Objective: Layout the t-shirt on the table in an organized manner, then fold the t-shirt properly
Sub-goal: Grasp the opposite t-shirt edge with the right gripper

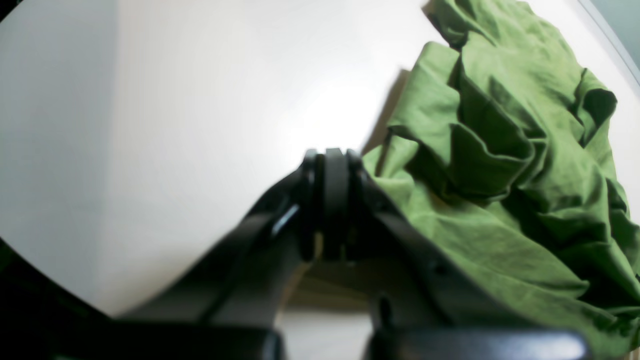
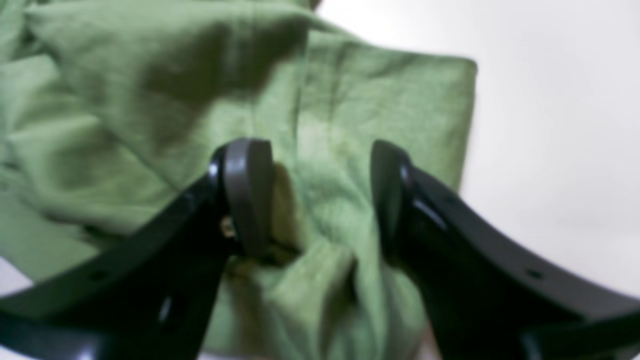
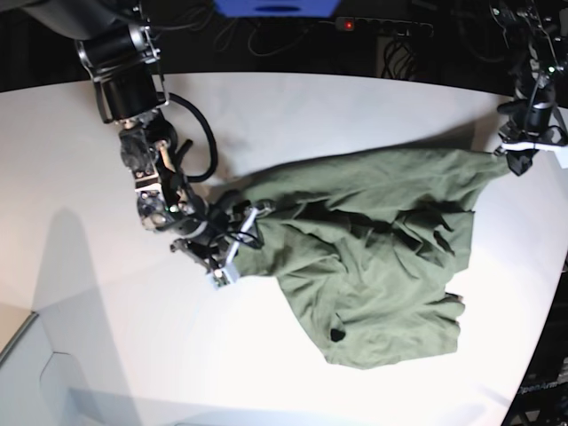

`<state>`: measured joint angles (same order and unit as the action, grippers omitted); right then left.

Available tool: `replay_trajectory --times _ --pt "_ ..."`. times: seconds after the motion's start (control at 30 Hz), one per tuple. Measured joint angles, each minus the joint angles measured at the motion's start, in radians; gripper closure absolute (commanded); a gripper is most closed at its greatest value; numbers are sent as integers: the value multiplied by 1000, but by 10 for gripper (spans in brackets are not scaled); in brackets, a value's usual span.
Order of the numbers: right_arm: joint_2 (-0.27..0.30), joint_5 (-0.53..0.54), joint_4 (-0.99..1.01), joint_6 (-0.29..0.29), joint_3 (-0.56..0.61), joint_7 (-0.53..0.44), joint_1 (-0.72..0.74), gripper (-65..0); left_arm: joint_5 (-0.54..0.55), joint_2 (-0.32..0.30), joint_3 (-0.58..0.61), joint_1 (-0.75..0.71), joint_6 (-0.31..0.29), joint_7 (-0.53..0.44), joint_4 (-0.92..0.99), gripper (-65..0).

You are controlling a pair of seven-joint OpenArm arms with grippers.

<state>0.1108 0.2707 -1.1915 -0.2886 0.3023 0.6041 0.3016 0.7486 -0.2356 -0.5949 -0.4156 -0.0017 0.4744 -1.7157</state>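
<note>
The right gripper point(image 2: 320, 200) stands with its jaws wide apart, straddling a raised fold of the t-shirt point(image 3: 373, 257), the pads point(image 2: 247, 190) pressed down into the cloth. In the base view this is at the shirt's left end. The left gripper point(image 1: 334, 165) is closed; in the base view it sits at the shirt's far right corner point(image 3: 519, 160), and the cloth runs taut up to it, though the pinch itself is too small to make out and is hidden in the wrist view. One olive-green garment lies crumpled, in soft wrinkled folds, on the right half of the white table point(image 3: 80, 293), near its right edge. The shirt's sleeves and neck cannot be told apart. The right wrist view is blurred.
</note>
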Motion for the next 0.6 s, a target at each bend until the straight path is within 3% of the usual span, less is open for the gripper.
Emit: replay_trajectory --times 0.17,0.33,0.6 --pt "2 -1 18 0 0 -3 -3 -178 0 0 0 0 0 0 0 -3" --pt "2 -1 17 0 -5 -3 -2 -6 0 0 0 3 0 0 0 -3" --pt "19 -5 -77 0 -6 12 -22 -30 0 0 0 3 0 -3 1 -3"
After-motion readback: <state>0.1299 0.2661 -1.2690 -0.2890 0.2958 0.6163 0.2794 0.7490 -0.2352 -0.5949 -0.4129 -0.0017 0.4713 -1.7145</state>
